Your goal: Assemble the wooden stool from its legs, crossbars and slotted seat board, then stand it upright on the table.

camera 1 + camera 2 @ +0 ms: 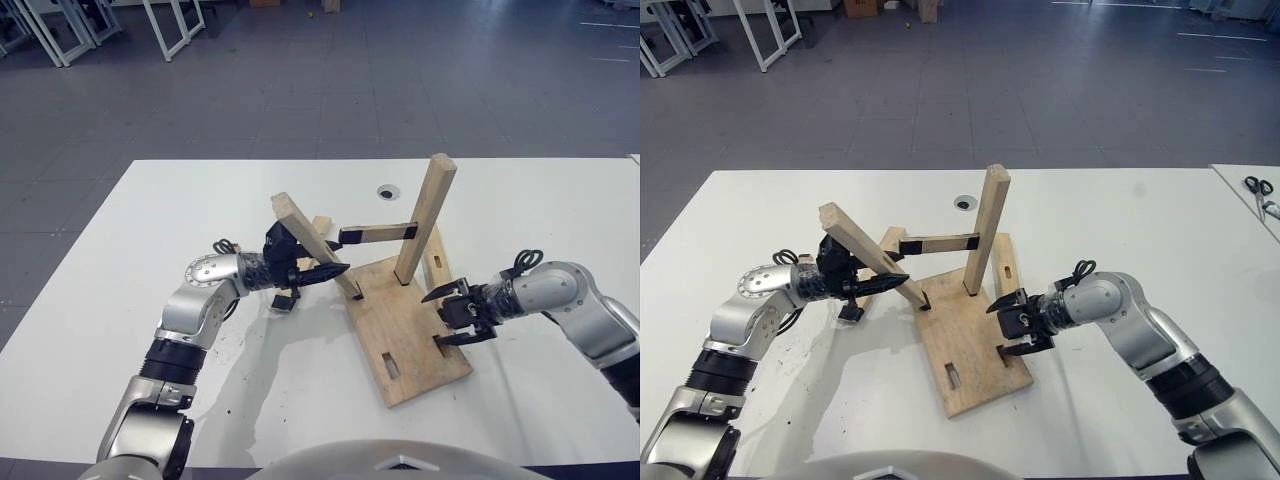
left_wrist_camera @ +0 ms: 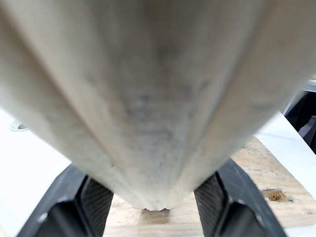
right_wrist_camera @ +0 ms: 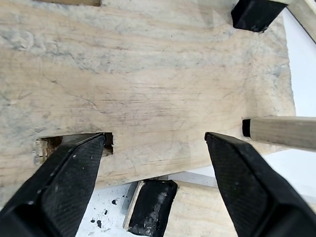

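Nearest, the slotted seat board [image 1: 405, 335] lies flat toward the table's [image 1: 150, 200] near edge. The right tool [image 1: 432, 320] is released, its fingers spread at the board's right edge. The left tool [image 1: 325, 268] is clenched on a tilted leg [image 1: 298, 225] footed at the board's left edge. Farther back, an upright leg [image 1: 428, 215] carries a crossbar [image 1: 380, 234].

Bare, matt, rough-grained wood on the pale slotted seat board [image 3: 148, 74] and the pale square wooden leg [image 2: 148, 98]. Matt black, finely textured pads [image 3: 74, 173] on the right hand [image 3: 155, 140]; smooth white counter [image 1: 150, 220].

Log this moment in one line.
left gripper: shut on tilted leg | right gripper: open over seat board | upright leg: standing on board
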`<state>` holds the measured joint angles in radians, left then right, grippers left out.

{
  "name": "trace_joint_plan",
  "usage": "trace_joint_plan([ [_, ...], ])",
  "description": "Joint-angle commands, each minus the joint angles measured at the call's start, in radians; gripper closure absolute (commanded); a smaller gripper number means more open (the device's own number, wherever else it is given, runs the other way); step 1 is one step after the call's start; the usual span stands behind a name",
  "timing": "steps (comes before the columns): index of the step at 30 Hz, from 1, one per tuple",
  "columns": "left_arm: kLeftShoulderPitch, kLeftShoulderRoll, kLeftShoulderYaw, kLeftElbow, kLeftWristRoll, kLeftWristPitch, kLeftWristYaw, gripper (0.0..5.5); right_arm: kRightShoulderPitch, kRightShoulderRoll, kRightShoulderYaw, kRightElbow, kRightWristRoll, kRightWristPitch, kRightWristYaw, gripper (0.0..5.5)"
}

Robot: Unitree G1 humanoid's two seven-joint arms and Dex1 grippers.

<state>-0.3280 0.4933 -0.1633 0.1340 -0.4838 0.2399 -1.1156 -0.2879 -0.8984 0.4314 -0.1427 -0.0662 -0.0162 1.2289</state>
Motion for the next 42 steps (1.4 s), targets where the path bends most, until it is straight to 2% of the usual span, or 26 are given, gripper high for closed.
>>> trace_joint_plan([
  [1, -0.002, 0.038, -0.023, 0.058, 0.056, 0.155, 0.036, 3.46, -0.009, 0.017, -0.007, -0.003, -0.010, 0.015, 0.002, 1.79],
  [6, -0.020, 0.032, -0.015, 0.078, 0.034, 0.230, 0.026, 3.46, -0.013, 0.024, -0.009, -0.011, -0.011, 0.028, 0.006, 1.79],
  [13, -0.060, 0.086, -0.104, 0.068, 0.089, 0.230, -0.050, 3.46, -0.007, 0.027, -0.016, -0.033, -0.013, 0.049, 0.006, 1.79],
  [19, -0.096, 0.066, -0.078, 0.097, 0.036, 0.301, -0.036, 3.46, -0.013, 0.037, -0.018, -0.036, -0.013, 0.064, 0.009, 1.79],
  [26, -0.072, 0.131, -0.218, 0.064, 0.188, 0.191, -0.061, 3.46, -0.025, 0.060, -0.030, -0.047, -0.005, 0.106, -0.008, 1.79],
  [30, -0.079, 0.139, -0.231, 0.110, 0.198, 0.181, -0.036, 3.46, -0.031, 0.080, -0.059, -0.065, 0.020, 0.151, -0.025, 1.79],
  [33, -0.081, 0.135, -0.224, 0.133, 0.186, 0.180, -0.026, 3.46, -0.059, 0.125, -0.152, -0.142, 0.139, 0.335, -0.055, 2.05],
  [38, -0.068, 0.136, -0.225, 0.139, 0.179, 0.174, -0.014, 3.46, -0.105, 0.303, -0.364, -0.419, 0.572, 0.962, -0.239, 3.16],
  [40, -0.077, 0.129, -0.225, 0.146, 0.177, 0.173, -0.009, 3.46, -0.146, 0.474, -0.474, -0.482, 0.725, 1.190, -0.393, 3.57],
  [42, -0.085, 0.125, -0.223, 0.151, 0.176, 0.171, -0.004, 3.46, -0.208, 0.720, -0.567, -0.520, 0.745, 1.320, -0.621, 3.95],
])
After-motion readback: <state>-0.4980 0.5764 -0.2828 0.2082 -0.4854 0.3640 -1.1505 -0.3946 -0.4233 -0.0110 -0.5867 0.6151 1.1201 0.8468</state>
